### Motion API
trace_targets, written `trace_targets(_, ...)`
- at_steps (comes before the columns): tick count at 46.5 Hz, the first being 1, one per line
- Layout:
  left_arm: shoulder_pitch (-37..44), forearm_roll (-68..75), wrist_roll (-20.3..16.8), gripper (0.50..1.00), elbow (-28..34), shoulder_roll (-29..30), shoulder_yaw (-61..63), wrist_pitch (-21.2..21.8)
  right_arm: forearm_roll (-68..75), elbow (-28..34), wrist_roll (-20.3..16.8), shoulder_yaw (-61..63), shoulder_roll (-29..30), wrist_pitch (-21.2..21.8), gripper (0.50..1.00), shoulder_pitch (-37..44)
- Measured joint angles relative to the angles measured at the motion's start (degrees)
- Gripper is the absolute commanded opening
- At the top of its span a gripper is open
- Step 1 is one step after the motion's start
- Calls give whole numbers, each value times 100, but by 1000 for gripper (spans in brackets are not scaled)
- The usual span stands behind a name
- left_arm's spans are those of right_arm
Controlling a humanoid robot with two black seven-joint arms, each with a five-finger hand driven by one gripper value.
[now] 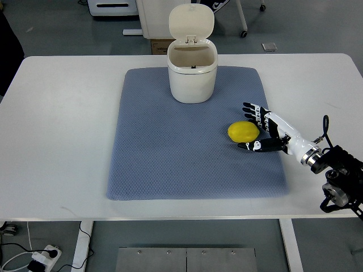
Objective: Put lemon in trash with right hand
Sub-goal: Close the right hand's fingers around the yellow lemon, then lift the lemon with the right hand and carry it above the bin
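Yellow against the blue-grey mat (170, 158), the lemon (243, 131) lies on the mat's right half, nearer the right edge than the middle, and sits well apart from the trash bin (192, 76). That bin is cream-white and stands upright at the far edge of the mat, roughly centred, with its hinged lid (191, 21) flipped up and back so the mouth is open. The right hand (265, 129) comes in from the picture's right edge on a white and black forearm and lies low over the mat just to the right of the lemon. Its fingers (253, 110) are spread and reach toward the fruit from the far side, while the thumb (254, 146) stretches out on the near side, so the lemon sits at the opening between them. The digits are apart, not clamped; whether any fingertip actually touches the peel cannot be told from this view. The mat lies flat on a white table (62, 141), whose bare top surrounds it on all sides. Beyond the table's far edge a grey floor and the foot of some white furniture show.
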Motion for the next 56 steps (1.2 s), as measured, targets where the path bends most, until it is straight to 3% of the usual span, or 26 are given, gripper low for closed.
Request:
trace_targets(26, 0, 0, 0, 1000, 0, 0, 0, 0, -26, -148, 182, -253, 7, -188, 826, 8)
trace_targets(31, 0, 0, 0, 1000, 0, 0, 0, 0, -26, -167, 230, -309, 5, -227, 726, 14)
trace_targets(32, -1, 0, 0, 1000, 0, 0, 0, 0, -26, -168, 232, -311, 5, -228, 726, 16)
trace_targets(33, -2, 0, 0, 1000, 0, 0, 0, 0, -24, -168, 233, -317, 4, -228, 607, 23)
trace_targets(35, -2, 0, 0, 1000, 0, 0, 0, 0, -23, -169, 234, -320, 3, -228, 517, 31)
trace_targets(36, 1, 0, 0, 1000, 0, 0, 0, 0, -24, -170, 233, -326, -1, -228, 500, 52)
trace_targets(56, 2, 0, 0, 1000, 0, 0, 0, 0, 391, -150, 215, -277, -82, -226, 500, 399)
